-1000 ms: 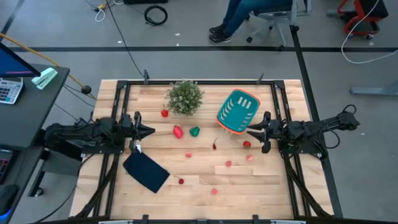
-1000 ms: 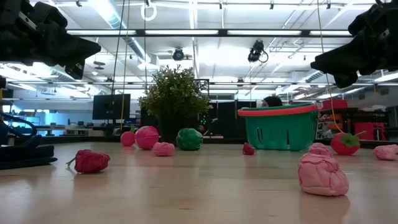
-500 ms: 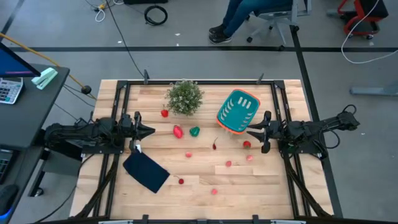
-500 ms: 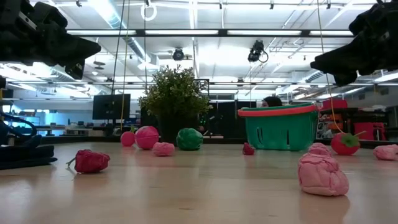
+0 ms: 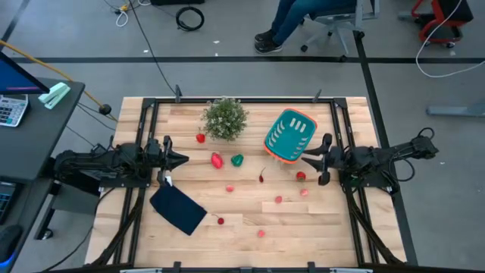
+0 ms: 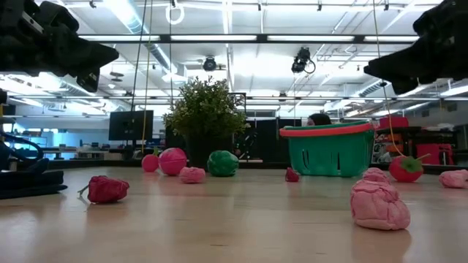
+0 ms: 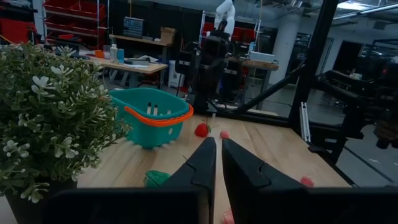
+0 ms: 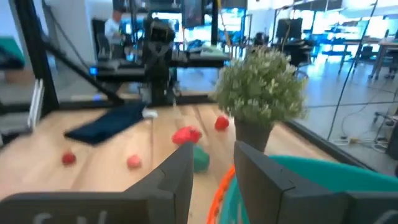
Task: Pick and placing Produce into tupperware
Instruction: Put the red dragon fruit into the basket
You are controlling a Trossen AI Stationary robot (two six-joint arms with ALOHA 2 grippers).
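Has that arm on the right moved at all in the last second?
Yes, slightly. In the low view the right gripper now sits a little higher against the ceiling lights than before; from above it stays beside the teal basket.

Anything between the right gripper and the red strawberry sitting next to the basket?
Nothing visible. The right gripper hangs above the table beside the teal basket, and the red strawberry lies on bare wood close by it.

two matte black arms w/ tapered fingers (image 7: 205, 168), black cables along right arm (image 5: 379, 161).
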